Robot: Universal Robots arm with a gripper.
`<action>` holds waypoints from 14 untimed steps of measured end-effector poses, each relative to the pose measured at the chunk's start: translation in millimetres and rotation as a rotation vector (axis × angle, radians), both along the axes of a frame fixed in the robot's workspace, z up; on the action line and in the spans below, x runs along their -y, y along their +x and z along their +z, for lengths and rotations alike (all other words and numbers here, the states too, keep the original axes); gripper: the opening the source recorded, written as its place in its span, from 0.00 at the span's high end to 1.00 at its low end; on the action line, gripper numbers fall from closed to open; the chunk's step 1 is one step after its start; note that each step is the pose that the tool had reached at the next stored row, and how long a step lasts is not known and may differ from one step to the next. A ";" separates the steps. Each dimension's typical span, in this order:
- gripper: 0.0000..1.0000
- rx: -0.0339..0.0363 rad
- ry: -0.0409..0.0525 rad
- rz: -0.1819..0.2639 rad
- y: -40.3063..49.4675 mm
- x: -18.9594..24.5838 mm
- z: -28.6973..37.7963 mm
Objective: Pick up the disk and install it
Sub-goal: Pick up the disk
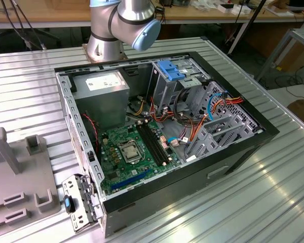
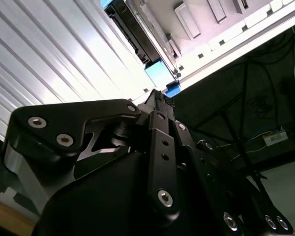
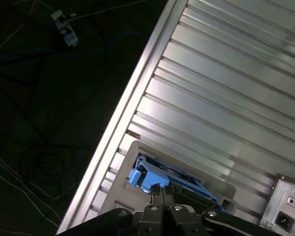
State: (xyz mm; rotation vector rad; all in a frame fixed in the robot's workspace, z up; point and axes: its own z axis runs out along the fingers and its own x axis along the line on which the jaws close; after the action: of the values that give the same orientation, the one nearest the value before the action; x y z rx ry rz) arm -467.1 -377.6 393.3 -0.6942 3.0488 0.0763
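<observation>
The disk [image 3: 169, 176] is a flat drive in a bright blue carrier, resting in a light grey holder [image 3: 130, 199] on the ribbed metal table. In the second wrist view I see the disk [image 2: 135, 33] edge-on, with the blue carrier end closest to me. My gripper [image 3: 162, 191] hangs well above the disk and its holder. In the second wrist view the gripper [image 2: 160, 96] tip appears beside a blue carrier corner.
The open computer case [image 1: 66, 109] lies on the table with the motherboard [image 1: 126, 157], a big grey box [image 1: 102, 88] and a blue latch [image 1: 171, 69] over the drive bays. A grey fixture [image 1: 15, 177] stands at the exterior view's left. The table edge [image 3: 123, 123] drops to a dark floor with cables.
</observation>
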 end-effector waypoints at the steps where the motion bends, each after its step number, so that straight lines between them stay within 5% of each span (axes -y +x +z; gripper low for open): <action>1: 0.89 0.0001 0.0000 0.016 0.0 0.0 0.0; 14: 0.89 0.0000 -0.0009 0.220 0.0 0.0 0.0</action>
State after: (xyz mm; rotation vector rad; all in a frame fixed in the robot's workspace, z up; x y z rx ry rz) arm -467.0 -377.6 393.3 -1.0272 2.9593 0.0770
